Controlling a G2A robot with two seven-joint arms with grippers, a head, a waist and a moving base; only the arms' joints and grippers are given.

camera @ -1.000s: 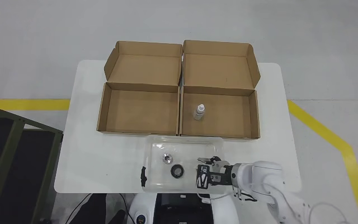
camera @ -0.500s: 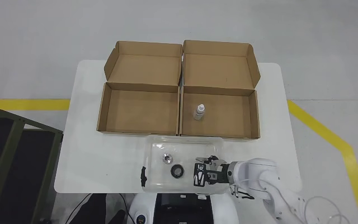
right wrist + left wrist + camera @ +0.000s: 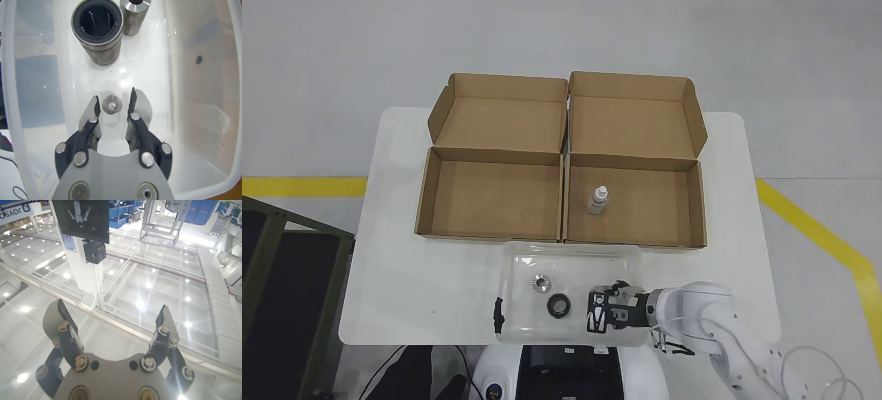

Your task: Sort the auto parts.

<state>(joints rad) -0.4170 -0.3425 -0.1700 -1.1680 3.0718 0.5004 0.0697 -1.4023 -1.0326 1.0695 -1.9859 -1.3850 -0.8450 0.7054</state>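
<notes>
Counter (image 3: 392, 290): two boxes side by side at the far half, touching. Left box (image 3: 489, 200), right box (image 3: 652, 215). Bottle (image 3: 597, 199) stands upright in the right box, toward its left side. Bin (image 3: 572, 247) sits just near of the boxes, at the counter's near edge. In the bin: cylinder (image 3: 539, 282) far-left, bearing (image 3: 560, 306) just near-right of it, both upright. Right hand (image 3: 594, 312) is in the bin, right of the bearing. A small part (image 3: 112, 107) lies on the bin floor between its fingers, touching neither.

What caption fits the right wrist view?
Open right end effector straddles a small metal part inside the clear bin.
</notes>
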